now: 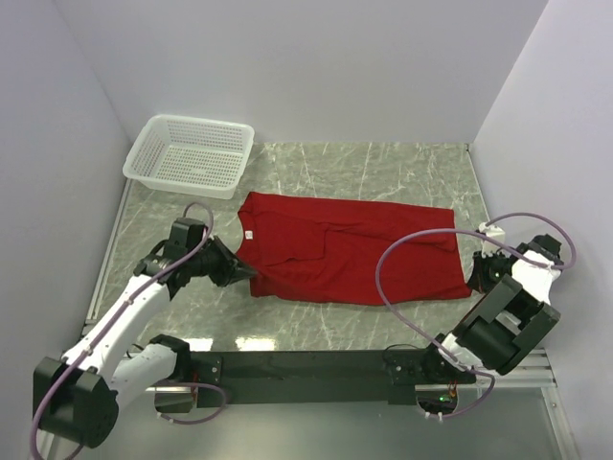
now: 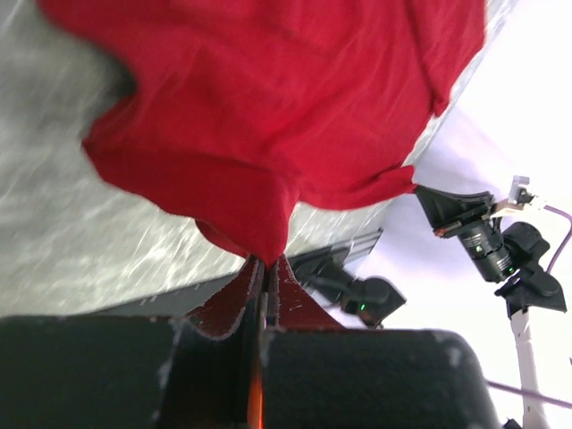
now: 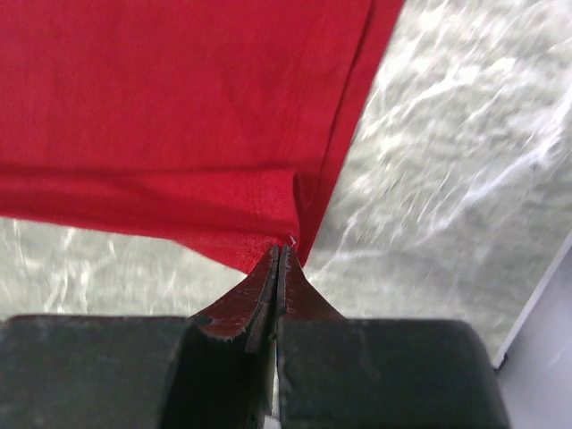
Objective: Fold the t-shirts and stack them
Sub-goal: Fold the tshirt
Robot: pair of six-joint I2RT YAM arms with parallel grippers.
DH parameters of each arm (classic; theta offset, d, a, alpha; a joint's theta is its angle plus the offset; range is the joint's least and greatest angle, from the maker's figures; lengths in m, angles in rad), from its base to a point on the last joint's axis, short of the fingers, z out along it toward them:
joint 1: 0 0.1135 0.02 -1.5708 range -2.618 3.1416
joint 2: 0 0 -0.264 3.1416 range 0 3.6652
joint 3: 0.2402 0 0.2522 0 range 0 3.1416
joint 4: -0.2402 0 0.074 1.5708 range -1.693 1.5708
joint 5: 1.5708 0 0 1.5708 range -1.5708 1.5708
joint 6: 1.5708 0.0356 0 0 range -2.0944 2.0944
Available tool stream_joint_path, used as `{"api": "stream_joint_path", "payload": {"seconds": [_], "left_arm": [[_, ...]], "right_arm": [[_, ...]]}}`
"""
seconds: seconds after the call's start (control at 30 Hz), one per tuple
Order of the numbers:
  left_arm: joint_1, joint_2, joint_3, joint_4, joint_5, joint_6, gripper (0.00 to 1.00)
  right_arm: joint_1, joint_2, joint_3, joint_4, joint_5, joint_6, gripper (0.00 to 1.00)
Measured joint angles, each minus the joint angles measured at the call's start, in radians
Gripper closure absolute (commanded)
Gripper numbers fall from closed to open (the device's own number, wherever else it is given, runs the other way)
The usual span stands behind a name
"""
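Observation:
A deep-red t-shirt (image 1: 345, 254) lies spread across the marble table, its collar with a small white label (image 1: 246, 233) to the left and its hem to the right. My left gripper (image 1: 251, 275) is at the shirt's near-left corner. In the left wrist view it (image 2: 265, 261) is shut on a bunched point of the red cloth (image 2: 268, 107), which is drawn up off the table. My right gripper (image 1: 469, 280) is at the near-right hem corner. In the right wrist view its jaws (image 3: 280, 250) are pressed together on the hem corner of the t-shirt (image 3: 179, 107).
A white mesh basket (image 1: 192, 153) stands at the far left corner, beyond the collar. White walls close in the table (image 1: 383, 168) at the left, back and right. The arms' black base rail (image 1: 316, 364) runs along the near edge.

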Motion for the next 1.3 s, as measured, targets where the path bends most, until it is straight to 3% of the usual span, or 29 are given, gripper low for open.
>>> {"api": "stream_joint_path", "payload": {"seconds": [0.23, 0.4, 0.57, 0.73, 0.83, 1.0, 1.3], "left_arm": [[0.004, 0.157, 0.083, 0.084, -0.035, 0.009, 1.0], [0.005, 0.192, 0.151, 0.082, -0.04, 0.028, 0.99], [0.005, -0.009, 0.124, -0.002, -0.032, 0.024, 0.99], [0.005, -0.354, -0.074, -0.103, 0.029, -0.058, 0.99], [0.003, -0.465, -0.176, -0.186, 0.064, -0.113, 0.99], [0.003, -0.529, -0.207, -0.3, 0.098, -0.15, 0.99], [0.003, -0.452, -0.109, -0.424, 0.139, -0.138, 0.99]], "right_arm": [[0.079, 0.075, 0.035, 0.122, 0.009, 0.178, 1.0], [0.087, 0.096, 0.079, 0.096, -0.007, 0.164, 1.0], [0.009, 0.077, 0.107, -0.025, -0.039, 0.011, 1.0], [-0.063, 0.057, 0.117, -0.169, -0.042, -0.156, 1.0], [-0.075, 0.043, 0.117, -0.223, -0.036, -0.225, 1.0], [-0.079, 0.02, 0.117, -0.255, -0.017, -0.29, 1.0], [-0.079, 0.036, 0.117, -0.256, 0.002, -0.307, 1.0]]}}
